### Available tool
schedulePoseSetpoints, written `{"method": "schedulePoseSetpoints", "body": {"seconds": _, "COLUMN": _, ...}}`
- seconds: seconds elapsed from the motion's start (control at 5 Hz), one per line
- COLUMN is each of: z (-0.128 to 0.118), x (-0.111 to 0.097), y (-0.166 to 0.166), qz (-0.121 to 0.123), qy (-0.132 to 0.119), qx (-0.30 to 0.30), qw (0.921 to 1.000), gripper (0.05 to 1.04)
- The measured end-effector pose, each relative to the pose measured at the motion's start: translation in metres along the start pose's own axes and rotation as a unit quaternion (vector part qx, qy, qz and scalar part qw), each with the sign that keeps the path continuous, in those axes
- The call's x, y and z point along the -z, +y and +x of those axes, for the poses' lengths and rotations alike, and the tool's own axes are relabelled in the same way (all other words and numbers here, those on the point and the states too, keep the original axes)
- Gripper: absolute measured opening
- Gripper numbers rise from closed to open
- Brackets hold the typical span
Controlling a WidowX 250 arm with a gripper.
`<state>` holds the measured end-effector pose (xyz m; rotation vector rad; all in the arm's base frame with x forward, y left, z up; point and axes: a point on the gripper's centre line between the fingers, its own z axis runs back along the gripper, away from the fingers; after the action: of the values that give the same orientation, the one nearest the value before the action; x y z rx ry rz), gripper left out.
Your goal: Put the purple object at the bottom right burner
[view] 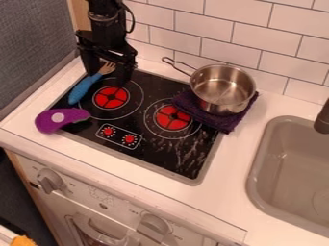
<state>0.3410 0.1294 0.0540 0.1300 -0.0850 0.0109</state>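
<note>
The black gripper (pixel 108 76) hangs over the stove's back left corner, its two fingers spread apart, so it is open. Between and below them lies the fork with a blue handle (pixel 83 89), tines toward the wall. A purple object (pixel 76 114) with a pale round spot lies across the front left edge of the black stove (pixel 168 158), partly on the counter, in front of the gripper and apart from it. The stove has two red burners, a left one (pixel 111 97) and a right one (pixel 173 118).
A steel pot (pixel 223 89) stands on a dark purple cloth (pixel 226 122) at the stove's right back, its handle toward the wall. Two red knobs are printed at the stove's front. A grey sink (pixel 259 180) and dark faucet (pixel 323 118) are at the right; a tiled wall stands behind.
</note>
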Motion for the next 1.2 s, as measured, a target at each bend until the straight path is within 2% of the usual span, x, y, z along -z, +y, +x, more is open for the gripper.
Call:
{"method": "schedulePoseSetpoints", "body": {"seconds": 0.2, "z": -0.004, "x": 0.011, "y": -0.003, "qz": -0.007, "qy": 0.015, "qx": 0.002, "qw": 0.9999, "gripper": 1.0}}
{"method": "schedulePoseSetpoints", "body": {"seconds": 0.4, "z": -0.024, "x": 0.016, "y": -0.007, "qz": -0.021, "qy": 0.035, "qx": 0.003, "qw": 0.9992, "gripper": 1.0}}
{"method": "schedulePoseSetpoints", "body": {"seconds": 0.6, "z": -0.044, "x": -0.009, "y": 0.011, "qz": -0.01, "qy": 0.014, "qx": -0.009, "qw": 0.9998, "gripper": 1.001}}
{"method": "schedulePoseSetpoints", "body": {"seconds": 0.8, "z": -0.065, "x": -0.021, "y": 0.02, "qz": -0.005, "qy": 0.009, "qx": 0.005, "qw": 0.9999, "gripper": 1.001}}
{"method": "schedulePoseSetpoints", "body": {"seconds": 1.0, "z": -0.085, "x": -0.015, "y": 0.031, "qz": -0.001, "qy": 0.034, "qx": 0.021, "qw": 0.9992, "gripper": 1.0}}
{"method": "schedulePoseSetpoints", "body": {"seconds": 1.2, "z": -0.096, "x": 0.014, "y": 0.032, "qz": 0.005, "qy": 0.073, "qx": 0.051, "qw": 0.9961, "gripper": 1.0}}
